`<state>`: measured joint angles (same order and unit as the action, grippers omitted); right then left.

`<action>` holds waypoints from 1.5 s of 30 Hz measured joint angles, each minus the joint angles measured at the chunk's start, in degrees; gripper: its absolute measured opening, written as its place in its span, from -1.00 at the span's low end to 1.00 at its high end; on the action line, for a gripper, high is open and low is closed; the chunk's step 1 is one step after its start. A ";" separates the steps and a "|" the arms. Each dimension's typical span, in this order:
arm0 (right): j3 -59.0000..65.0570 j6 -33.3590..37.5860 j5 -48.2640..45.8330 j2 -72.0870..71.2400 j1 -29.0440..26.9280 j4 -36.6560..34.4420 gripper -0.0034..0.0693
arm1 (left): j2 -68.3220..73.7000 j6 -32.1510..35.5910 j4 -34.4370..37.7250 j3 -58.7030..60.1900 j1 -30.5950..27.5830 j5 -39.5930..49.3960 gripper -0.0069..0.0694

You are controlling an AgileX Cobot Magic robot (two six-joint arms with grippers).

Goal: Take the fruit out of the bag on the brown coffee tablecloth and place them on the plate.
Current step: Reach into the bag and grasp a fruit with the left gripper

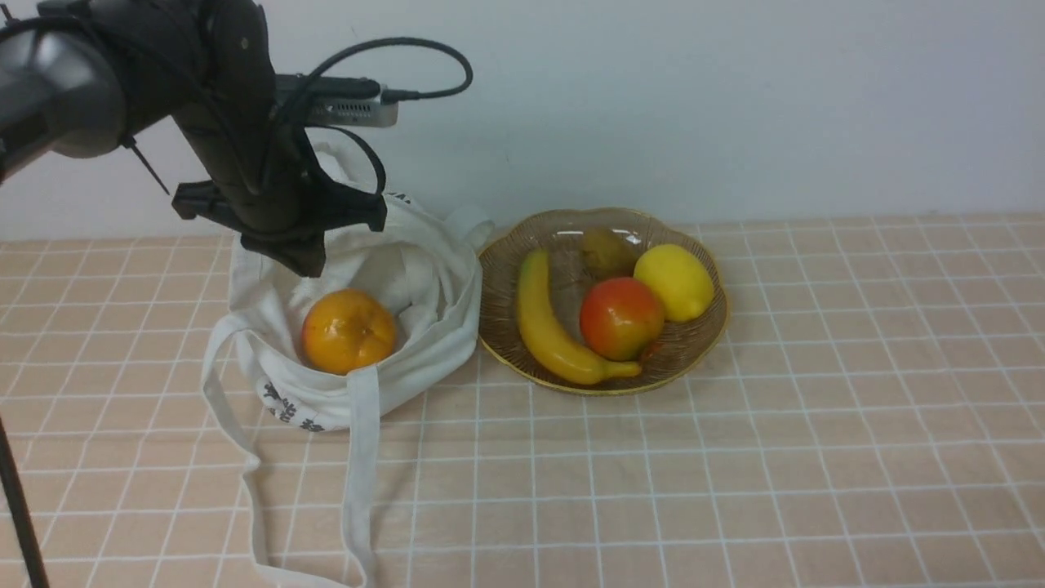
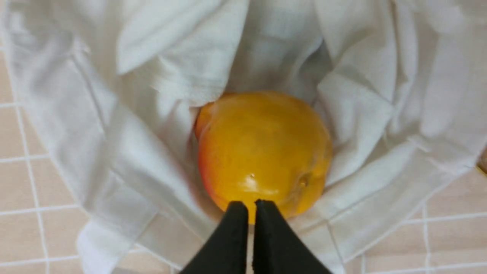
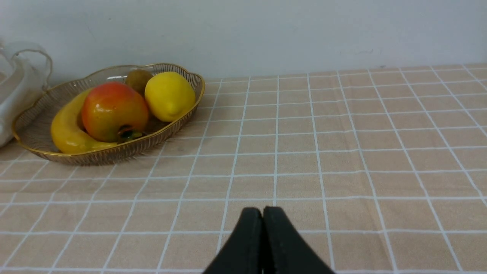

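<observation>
The glossy orange fruit (image 1: 349, 330) lies in the open mouth of the white cloth bag (image 1: 433, 302) on the peach grid tablecloth (image 1: 735, 457). In the left wrist view the fruit (image 2: 262, 152) sits among the bag's folds (image 2: 152, 95). My left gripper (image 1: 306, 263) hangs just above and behind the fruit, over the bag. Its black fingers (image 2: 251, 207) are shut, empty, and apart from the fruit. The ribbed, gold-rimmed glass plate (image 1: 608, 392) stands right of the bag. My right gripper (image 3: 262, 211) is shut and empty, low over bare cloth right of the plate (image 3: 110, 156).
The plate holds a banana (image 1: 547, 327), a red-and-yellow fruit (image 1: 620, 317), a lemon (image 1: 673, 282) and a brownish fruit (image 1: 604, 249). The bag's long straps (image 1: 359, 457) trail toward the front edge. A white wall stands behind. A thin dark pole (image 1: 16, 506) rises at the front left.
</observation>
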<state>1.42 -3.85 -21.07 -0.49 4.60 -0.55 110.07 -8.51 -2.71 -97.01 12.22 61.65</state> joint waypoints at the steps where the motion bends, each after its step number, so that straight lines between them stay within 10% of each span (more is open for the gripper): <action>1: 0.00 0.00 0.00 0.00 0.00 0.00 -0.94 | -0.33 0.00 0.00 -0.10 0.00 0.15 -0.83; 13: 0.00 0.00 0.00 0.00 0.00 0.00 -0.94 | 2.31 0.00 0.84 -0.22 0.00 1.57 -0.45; 26: 0.00 0.00 0.00 0.00 0.00 0.00 -0.94 | 7.17 1.39 1.30 -0.22 0.00 1.58 0.88; 45: 0.00 0.00 0.00 0.00 0.00 0.05 -0.94 | 11.61 12.61 1.72 -0.37 0.00 -2.99 0.60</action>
<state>1.42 -3.85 -21.07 -0.49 4.60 -0.49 121.67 4.10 -0.99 -97.38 12.22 58.66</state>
